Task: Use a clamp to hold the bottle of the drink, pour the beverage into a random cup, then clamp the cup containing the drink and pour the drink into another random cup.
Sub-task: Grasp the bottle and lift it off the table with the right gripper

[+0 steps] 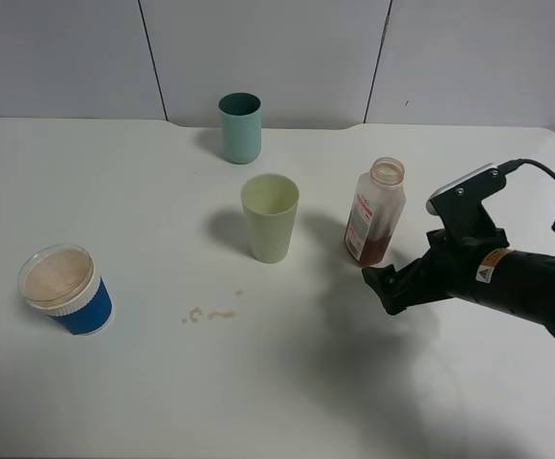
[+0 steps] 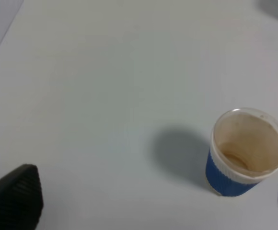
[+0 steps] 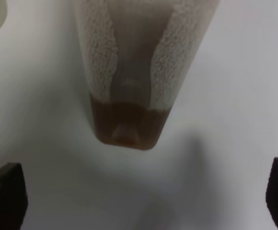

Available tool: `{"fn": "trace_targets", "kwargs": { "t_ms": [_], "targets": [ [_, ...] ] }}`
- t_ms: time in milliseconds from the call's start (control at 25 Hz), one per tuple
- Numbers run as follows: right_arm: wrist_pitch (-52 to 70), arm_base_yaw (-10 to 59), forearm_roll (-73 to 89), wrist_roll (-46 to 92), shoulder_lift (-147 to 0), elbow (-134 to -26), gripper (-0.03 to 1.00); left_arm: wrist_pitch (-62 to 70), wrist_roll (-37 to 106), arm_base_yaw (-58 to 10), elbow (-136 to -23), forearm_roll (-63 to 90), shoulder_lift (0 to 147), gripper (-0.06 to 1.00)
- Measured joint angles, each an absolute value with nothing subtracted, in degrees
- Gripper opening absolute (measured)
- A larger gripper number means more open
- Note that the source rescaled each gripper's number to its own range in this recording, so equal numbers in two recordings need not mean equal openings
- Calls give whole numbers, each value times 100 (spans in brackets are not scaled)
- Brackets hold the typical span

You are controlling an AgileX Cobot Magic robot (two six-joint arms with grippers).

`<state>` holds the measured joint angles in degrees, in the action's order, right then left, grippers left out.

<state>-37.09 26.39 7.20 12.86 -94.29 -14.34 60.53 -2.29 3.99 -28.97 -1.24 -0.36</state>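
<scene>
We see the right end effector, black and two-jawed, low over the surface with its jaws spread wide and nothing between them. The small translucent plastic bottle with the white and red label stands upright and uncapped, between the middle of the surface and its right edge. A shallow layer of dark brown liquid sits in its base. The bottle lies just ahead of the tips, on their far-edge side. In the wrist view it is centred on the gap but not yet inside it. We judge the coming move to be a short level advance, then a close on the body. The pale yellow-green tapered plastic tumbler stands near the bottle, on its left-edge side. The left end effector, likewise open, hangs by the short blue cup near the left edge, so the right arm is nearer.
</scene>
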Motion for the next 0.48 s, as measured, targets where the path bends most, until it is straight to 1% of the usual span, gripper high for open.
{"fn": "trace_targets", "kwargs": {
  "t_ms": [360, 480],
  "targets": [
    [-5576, 2639, 720, 926, -10500, -1423, 100, 6053, -229, 399, -2897, -124, -36, 100],
    [-6014, 2639, 699, 753, -10781, -1423, 100, 6053, -229, 399, -2897, -124, -36, 100]
  ]
}}
